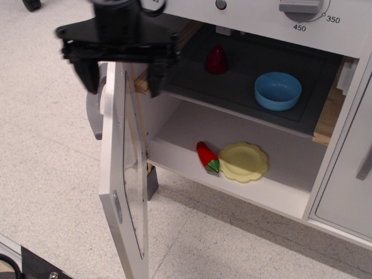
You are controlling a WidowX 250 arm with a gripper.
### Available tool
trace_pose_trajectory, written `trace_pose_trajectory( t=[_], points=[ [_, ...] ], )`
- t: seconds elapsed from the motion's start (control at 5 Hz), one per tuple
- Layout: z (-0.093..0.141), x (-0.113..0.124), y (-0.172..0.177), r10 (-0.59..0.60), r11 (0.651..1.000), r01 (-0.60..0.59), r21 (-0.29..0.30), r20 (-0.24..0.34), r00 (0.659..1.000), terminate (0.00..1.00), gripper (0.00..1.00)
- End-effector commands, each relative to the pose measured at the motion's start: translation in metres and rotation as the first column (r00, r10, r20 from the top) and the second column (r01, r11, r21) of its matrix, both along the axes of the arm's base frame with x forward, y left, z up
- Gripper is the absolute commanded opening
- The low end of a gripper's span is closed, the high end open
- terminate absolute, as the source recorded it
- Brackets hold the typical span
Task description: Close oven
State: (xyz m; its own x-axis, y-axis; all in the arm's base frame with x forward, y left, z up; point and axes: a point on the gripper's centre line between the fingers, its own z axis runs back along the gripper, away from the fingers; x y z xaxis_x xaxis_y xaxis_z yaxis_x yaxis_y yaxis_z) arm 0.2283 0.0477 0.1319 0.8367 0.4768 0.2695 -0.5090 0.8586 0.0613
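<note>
The white toy-kitchen oven (256, 168) is seen with its door (116, 174) swung wide open to the left, edge-on to the camera, the clear window facing the cavity and the grey curved handle (93, 110) showing on the far, outer side. The black gripper (120, 72) is held above the top edge of the door, its two fingers (88, 75) spread apart so that one hangs on the handle side and the other on the cavity side; nothing is pinched between them, and whether either finger touches the door cannot be told. On the dark upper shelf (232, 87) a blue bowl (278, 90) is set to the right and a red rounded piece (217, 58) further back to the left, well apart. On the white lower floor of the oven a yellow scalloped plate (244, 161) is laid, with a red pepper (206, 156) with a green stem just beside it, touching its left rim. A temperature knob (302, 6) marked 450 and 350 is seen on the panel above.
</note>
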Motion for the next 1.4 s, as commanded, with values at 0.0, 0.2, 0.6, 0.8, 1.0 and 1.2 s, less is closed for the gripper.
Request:
trace_pose_trajectory(
  t=[0.0, 0.2, 0.6, 0.8, 1.0, 1.2],
  points=[
    [-0.003, -0.014, 0.011, 0.069, 0.997, -0.069, -0.016, -0.002, 0.998, 0.0, 1.0],
    [-0.02, -0.011, -0.001, 0.099, 0.994, -0.1, -0.047, -0.027, 0.995, 0.0, 1.0],
    [-0.04, 0.01, -0.031, 0.176, 0.981, -0.174, -0.09, 0.008, 0.984, 0.0, 1.0],
    [-0.04, 0.029, -0.048, 0.206, 0.972, -0.203, -0.122, 0.019, 0.978, 0.0, 1.0],
    [-0.037, 0.055, -0.07, 0.236, 0.962, -0.229, -0.151, 0.027, 0.971, 0.0, 1.0],
    [-0.032, 0.09, -0.091, 0.308, 0.937, -0.292, -0.191, 0.059, 0.95, 0.0, 1.0]
  ],
)
